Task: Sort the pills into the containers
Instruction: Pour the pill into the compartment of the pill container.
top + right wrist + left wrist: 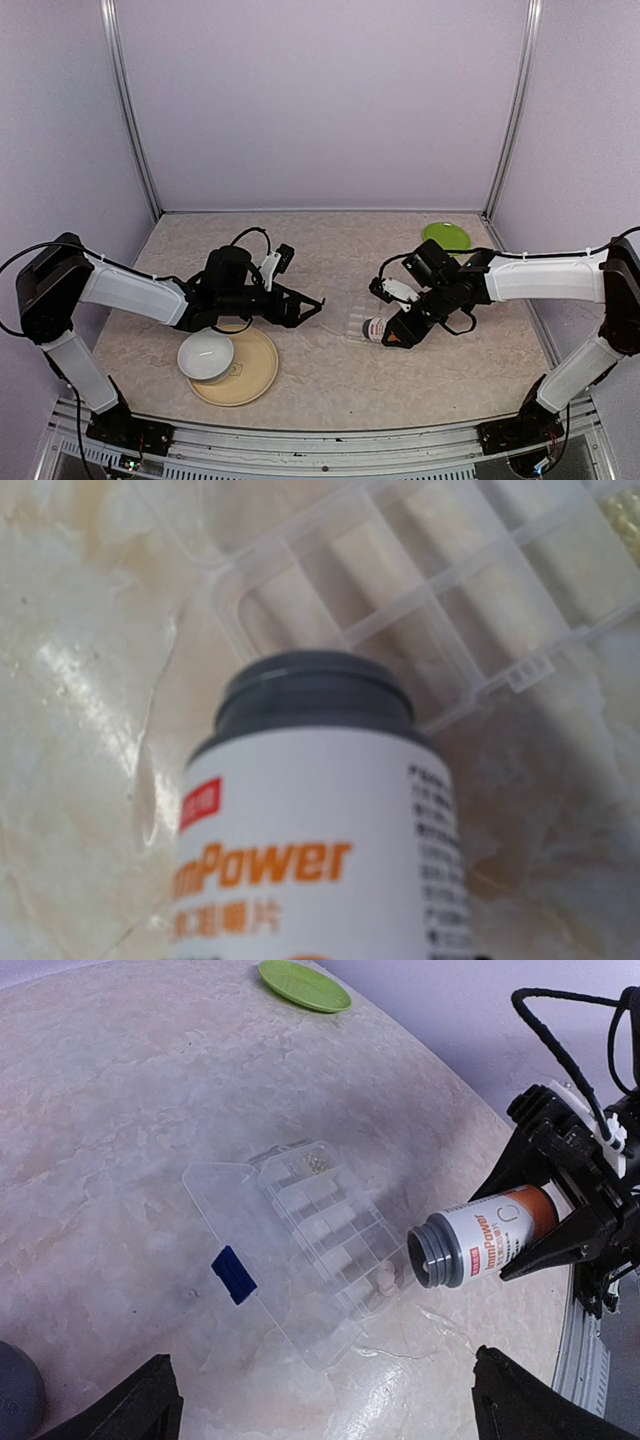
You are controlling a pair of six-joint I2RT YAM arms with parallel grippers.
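— How much is sorted?
— Little, it is judged: a small pale cluster of pills (385, 1279) is seen in the pill box (300, 1200), lid open, at centre frame. Most sections look bare.
— The grippers?
— At the right, a tipped bottle (480, 1245) is clamped by the right gripper (545, 1208). The left gripper (308, 310) is spread wide, with nothing held.

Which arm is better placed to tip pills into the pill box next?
Right. The right gripper holds the bottle tilted, its neck pointing at the open pill box; the left gripper hangs open and empty.
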